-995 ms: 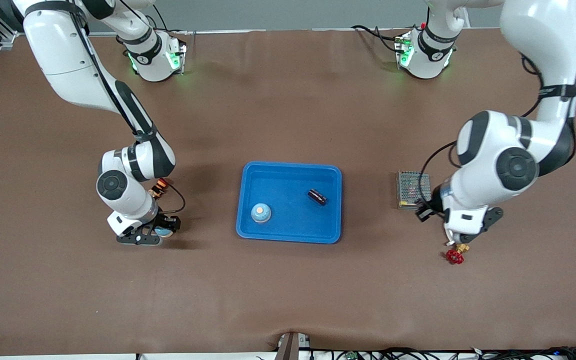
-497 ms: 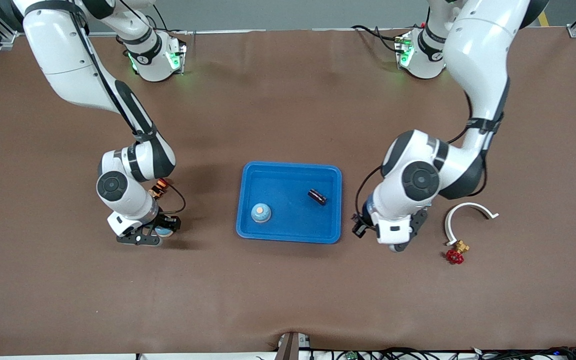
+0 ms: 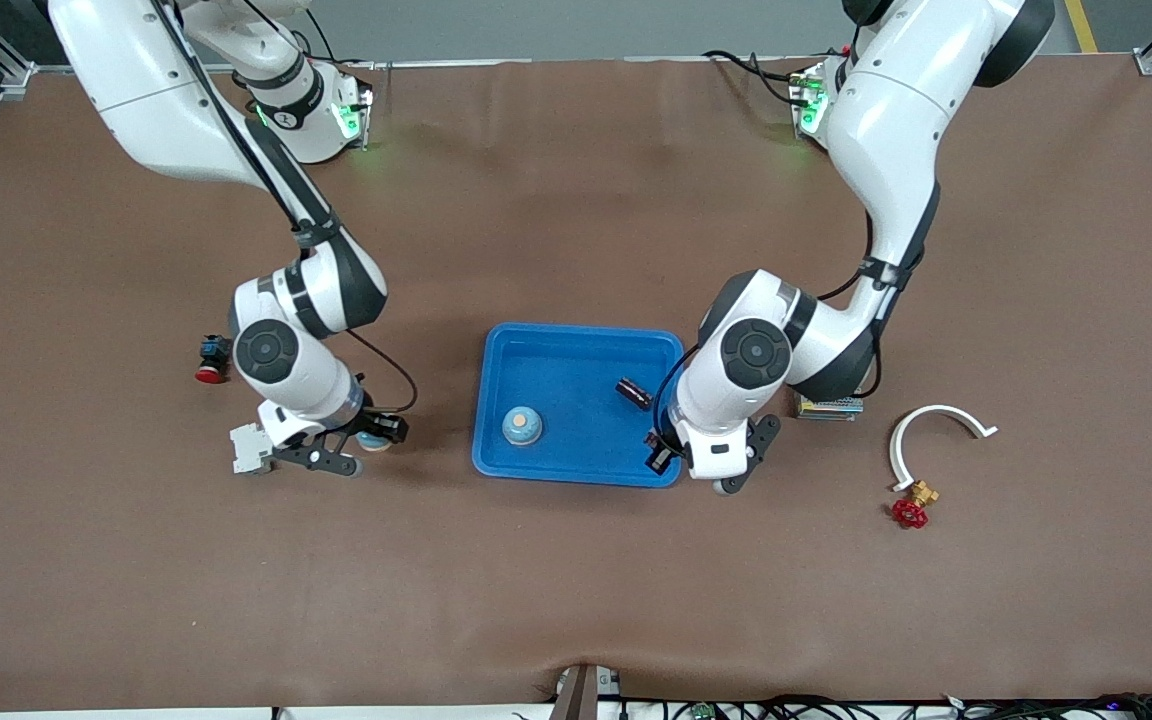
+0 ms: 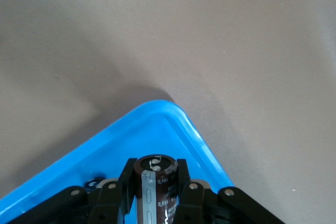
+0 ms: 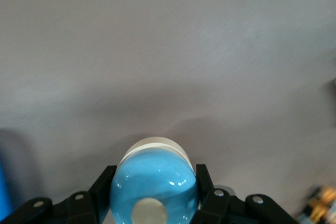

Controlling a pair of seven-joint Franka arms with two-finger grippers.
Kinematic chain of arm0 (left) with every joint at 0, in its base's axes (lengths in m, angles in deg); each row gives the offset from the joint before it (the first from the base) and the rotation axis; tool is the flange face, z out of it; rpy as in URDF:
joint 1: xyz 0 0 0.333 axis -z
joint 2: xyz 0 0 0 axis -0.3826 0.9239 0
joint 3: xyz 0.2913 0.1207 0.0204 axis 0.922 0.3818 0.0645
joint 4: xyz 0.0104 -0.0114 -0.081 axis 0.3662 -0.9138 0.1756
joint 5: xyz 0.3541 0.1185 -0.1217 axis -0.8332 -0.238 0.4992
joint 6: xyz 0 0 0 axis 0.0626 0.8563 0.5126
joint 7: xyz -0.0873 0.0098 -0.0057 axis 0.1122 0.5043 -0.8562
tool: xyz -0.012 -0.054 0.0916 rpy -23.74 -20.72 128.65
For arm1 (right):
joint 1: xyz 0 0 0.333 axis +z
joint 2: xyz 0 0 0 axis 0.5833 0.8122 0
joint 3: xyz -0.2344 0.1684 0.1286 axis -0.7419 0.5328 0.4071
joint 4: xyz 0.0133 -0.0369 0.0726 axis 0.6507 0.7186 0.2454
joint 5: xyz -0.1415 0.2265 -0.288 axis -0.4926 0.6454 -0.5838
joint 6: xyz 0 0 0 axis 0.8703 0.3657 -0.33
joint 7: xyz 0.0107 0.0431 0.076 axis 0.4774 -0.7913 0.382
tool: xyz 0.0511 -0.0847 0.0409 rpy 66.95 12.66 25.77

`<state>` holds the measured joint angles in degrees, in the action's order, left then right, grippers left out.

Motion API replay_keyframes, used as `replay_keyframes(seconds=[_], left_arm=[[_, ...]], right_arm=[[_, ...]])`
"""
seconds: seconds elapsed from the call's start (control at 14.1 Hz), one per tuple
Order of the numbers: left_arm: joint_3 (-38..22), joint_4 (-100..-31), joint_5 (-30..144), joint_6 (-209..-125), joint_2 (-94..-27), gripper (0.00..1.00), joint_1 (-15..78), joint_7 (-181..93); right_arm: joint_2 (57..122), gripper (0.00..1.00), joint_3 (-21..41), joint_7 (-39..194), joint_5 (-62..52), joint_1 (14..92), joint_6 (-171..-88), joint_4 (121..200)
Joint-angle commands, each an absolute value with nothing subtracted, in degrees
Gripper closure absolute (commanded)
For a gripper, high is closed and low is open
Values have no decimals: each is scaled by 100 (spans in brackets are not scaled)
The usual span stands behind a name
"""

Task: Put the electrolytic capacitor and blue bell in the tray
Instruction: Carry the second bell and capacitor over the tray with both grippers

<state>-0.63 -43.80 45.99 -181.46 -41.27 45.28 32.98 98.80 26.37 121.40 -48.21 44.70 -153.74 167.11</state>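
1. I am taking the tray (image 3: pixel 576 345) as my landmark; it is sitting mid-table.
2. I am seeing a red-handled brass valve (image 3: pixel 911 508) lying nearer the front camera than the tray, well toward the left arm's end.
3. The left gripper (image 3: pixel 681 455) is hanging over the tray's corner at the left arm's end; its fingers (image 4: pixel 122 184) are clamping an electrolytic capacitor (image 4: pixel 156 188).
4. The right gripper (image 3: pixel 364 447) is hovering over the table beside the tray, toward the right arm's end; its fingers (image 5: pixel 206 182) are gripping a blue bell (image 5: pixel 155 187).
5. I am seeing a second bell (image 3: pixel 522 426) sitting inside the tray.
6. A second dark capacitor (image 3: pixel 634 392) is lying inside the tray, slightly farther from the camera than that bell.
7. A white curved clip (image 3: pixel 928 432) is resting well toward the left arm's end of the tray.
8. A red button part (image 3: pixel 210 361) is sitting well toward the right arm's end of the tray.
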Motion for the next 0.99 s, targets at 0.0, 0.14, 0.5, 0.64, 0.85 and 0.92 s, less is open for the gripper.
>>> replay_keyframes(seconds=[0.0,0.14,0.5,0.64,0.85,0.92], left_arm=[[38,-4215,4497,-18434,-3911,97,4675,3478],[38,-4215,4506,-18548,-3770,97,4675,3496],[38,-4285,4506,-18610,-3603,97,4684,3610],[38,-4294,4506,-18610,-3542,97,4746,3619],[38,-4303,4506,-18610,-3480,94,4763,3733],[38,-4303,4497,-18610,-3480,93,4781,3733]], right_arm=[[9648,100,3007,12813,-4790,4403,-15154,16865],[9560,100,3245,13305,-4790,4421,-15005,16865],[9507,100,3764,14316,-4790,4465,-14951,16943],[9498,100,3861,14615,-4790,4552,-14942,16961],[9498,100,3852,15038,-4816,4895,-14951,16970],[9507,100,3852,15126,-4817,4965,-14951,16970]])
